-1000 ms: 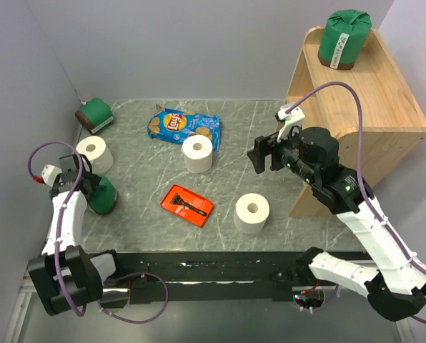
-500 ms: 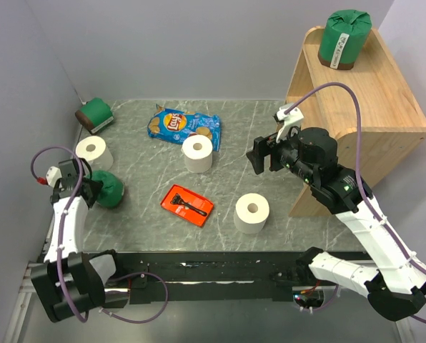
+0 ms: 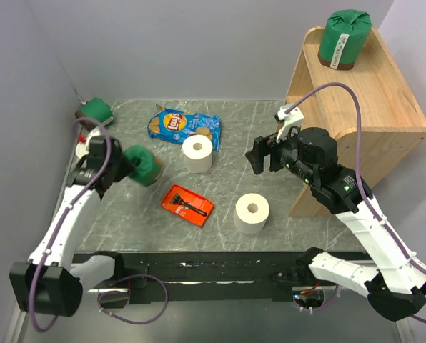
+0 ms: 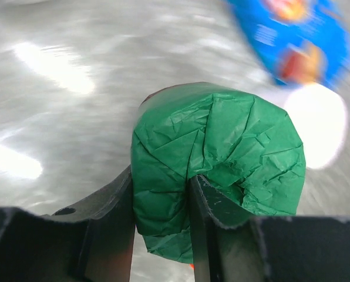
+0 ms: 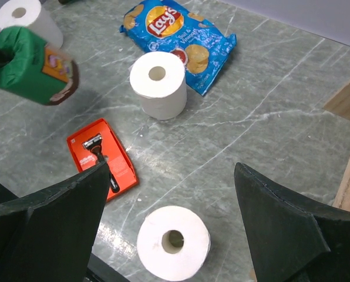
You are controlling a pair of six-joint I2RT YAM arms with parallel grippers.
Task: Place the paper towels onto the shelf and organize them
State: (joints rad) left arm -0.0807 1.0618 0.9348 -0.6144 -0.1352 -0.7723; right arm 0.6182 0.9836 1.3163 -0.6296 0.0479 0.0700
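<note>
My left gripper (image 3: 127, 168) is shut on a green-wrapped paper towel roll (image 3: 144, 165) and holds it in the air over the left part of the table; its fingers pinch the crumpled wrapping (image 4: 216, 164). A second green roll (image 3: 345, 39) stands on top of the wooden shelf (image 3: 374, 100). A third (image 3: 95, 109) lies at the back left corner. One bare white roll (image 3: 197, 153) stands mid-table, another (image 3: 251, 213) below my right gripper (image 3: 260, 156), which hangs open and empty. A third white roll (image 5: 28, 20) sits far left, mostly hidden behind the left arm from above.
A blue chip bag (image 3: 183, 126) lies at the back of the table. A flat red tray (image 3: 188, 204) with a razor lies between the held roll and the near white roll. Grey walls close off the left and back sides.
The left gripper shut on the green roll by the left wall, lifted it and carried it right toward the middle. The right arm has stayed where it was.
</note>
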